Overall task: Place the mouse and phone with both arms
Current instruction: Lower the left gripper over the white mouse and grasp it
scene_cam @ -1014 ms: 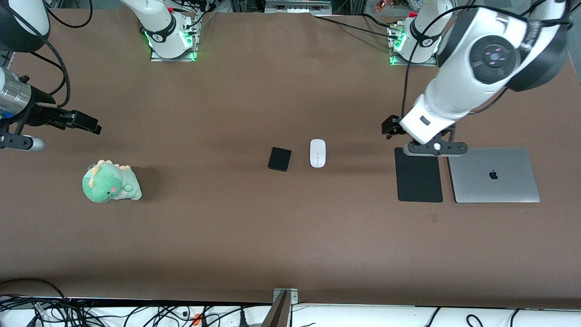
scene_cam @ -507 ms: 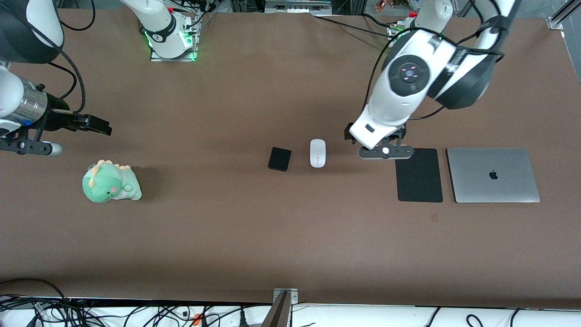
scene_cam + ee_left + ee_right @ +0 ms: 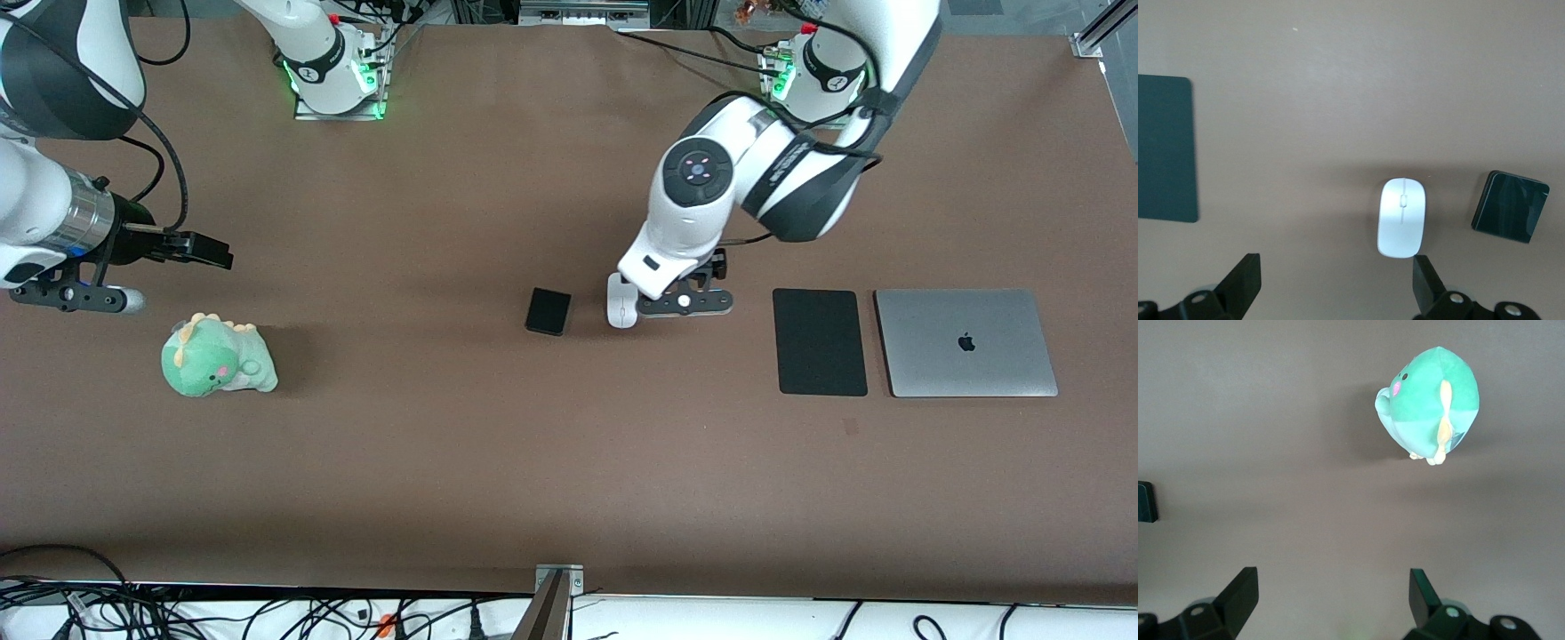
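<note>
We count two arms: the left arm and the right arm. Each carries one two-finger gripper, so two grippers: the left gripper and the right gripper. We see two fingers on each, four fingers in all.

On the table we count five loose items, one of each kind:
- one white mouse
- one black phone
- one flat black mat
- one grey laptop
- one green plush toy

Dark flat rectangles total two: the phone and the mat. We log one table.
</note>
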